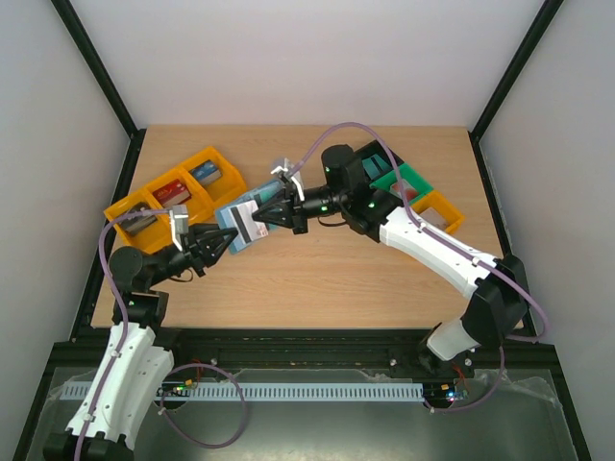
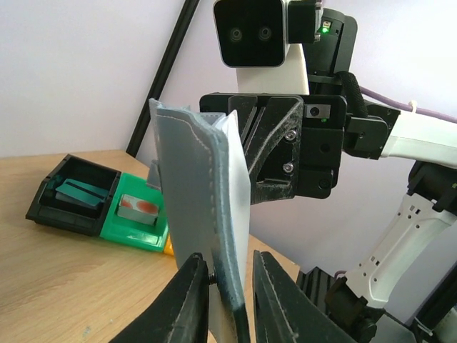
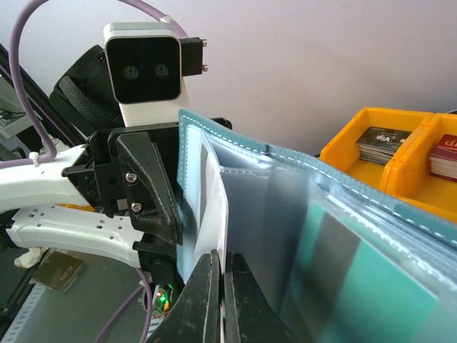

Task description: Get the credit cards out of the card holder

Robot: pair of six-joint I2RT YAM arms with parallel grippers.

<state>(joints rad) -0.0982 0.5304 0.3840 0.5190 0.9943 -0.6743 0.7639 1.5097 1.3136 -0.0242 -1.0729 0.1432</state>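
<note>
Right pincer (image 3: 223, 261) pinches a white card at the card holder (image 3: 264, 214). The left pincer (image 2: 228, 261), barely parted, straddles its near-left edge, hold uncertain. Credit cards (image 3: 371, 286) sit pocketed just far of both.

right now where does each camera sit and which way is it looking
top external: above and behind, looking down at the table; both arms show.
left wrist: on left arm, facing the right arm; own fingers below.
right wrist: on right arm, facing the left arm; own fingers below.
shared: both wrist views see the card holder, opposite sides.
</note>
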